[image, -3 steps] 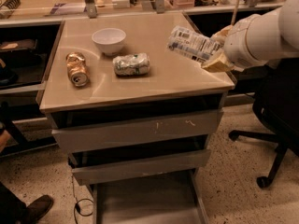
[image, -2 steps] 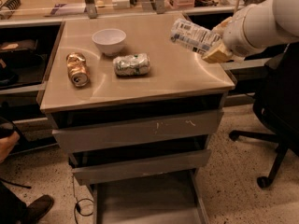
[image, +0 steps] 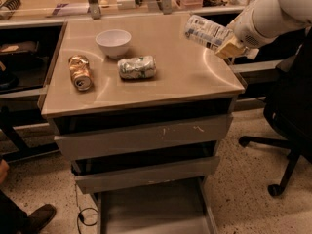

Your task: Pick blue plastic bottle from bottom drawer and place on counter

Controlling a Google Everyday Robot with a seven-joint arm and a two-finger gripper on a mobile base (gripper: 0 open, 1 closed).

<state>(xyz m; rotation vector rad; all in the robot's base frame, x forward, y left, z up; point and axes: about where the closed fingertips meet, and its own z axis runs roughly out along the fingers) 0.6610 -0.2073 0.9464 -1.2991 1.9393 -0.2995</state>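
Blue plastic bottle point(image: 207, 32) held in the air over the right rear corner of the counter point(image: 185, 77), upper right of the frame.
The counter fills the middle of the frame atop the grey cabinet; under it, at the bottom edge, the bottom drawer point(image: 151, 213) stands pulled out with a bare floor. A white arm point(image: 278, 9) reaches in from the upper right, its gripper point(image: 228, 47) clamped on the bottle's lower right end, so the bottle hangs tilted, clear of the surface. On the counter's left half sit a white bowl point(image: 113, 42), a crushed silver-green can point(image: 137, 67) just below it, and a dented gold can point(image: 80, 72) further left.
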